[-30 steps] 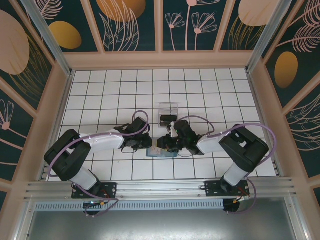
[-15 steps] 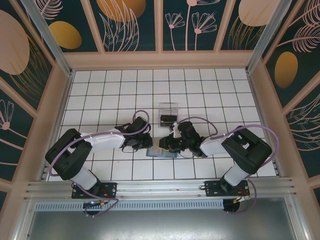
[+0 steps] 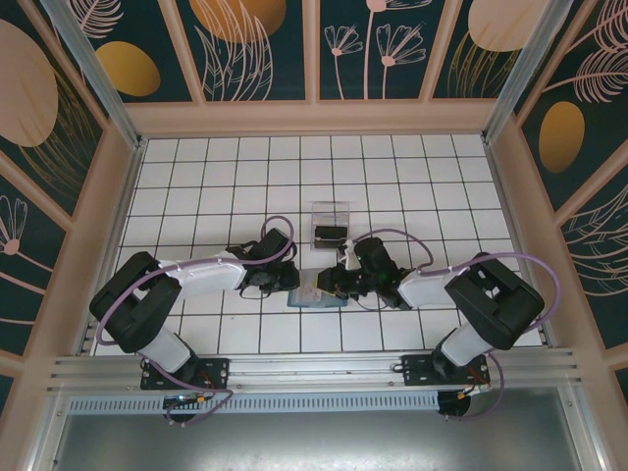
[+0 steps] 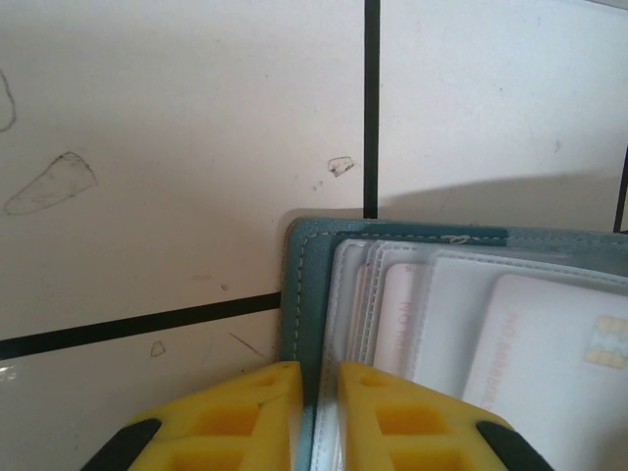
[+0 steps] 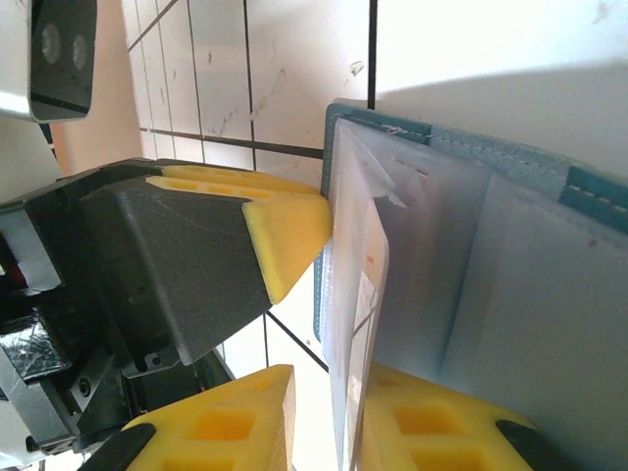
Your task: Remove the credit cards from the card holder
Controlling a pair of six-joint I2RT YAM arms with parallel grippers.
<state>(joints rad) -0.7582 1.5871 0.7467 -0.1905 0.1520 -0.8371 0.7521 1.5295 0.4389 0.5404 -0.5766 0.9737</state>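
Note:
The teal card holder (image 3: 316, 297) lies open on the tiles between my two grippers. My left gripper (image 3: 292, 282) is shut on its left edge (image 4: 299, 294), one yellow finger on each side of the stitched border. A pale credit card (image 4: 549, 343) sits in the clear inner pockets. My right gripper (image 5: 329, 388) stands narrowly open around a raised clear pocket flap with a pale card (image 5: 368, 285) in it. The flap rests against the right finger, with a small gap to the left one. The left gripper's yellow fingertip (image 5: 285, 231) is close by.
A clear plastic slotted stand (image 3: 330, 211) with a dark card (image 3: 328, 234) in it stands just behind the grippers. Both forearms lie low across the tiles, gripper tips close together. The beige-framed dark teal walls (image 3: 98, 245) enclose the white tiled floor.
The right gripper's jaws have narrowed a little around the raised flap, and the right arm's elbow has drifted right. The left gripper and the card holder have stayed put.

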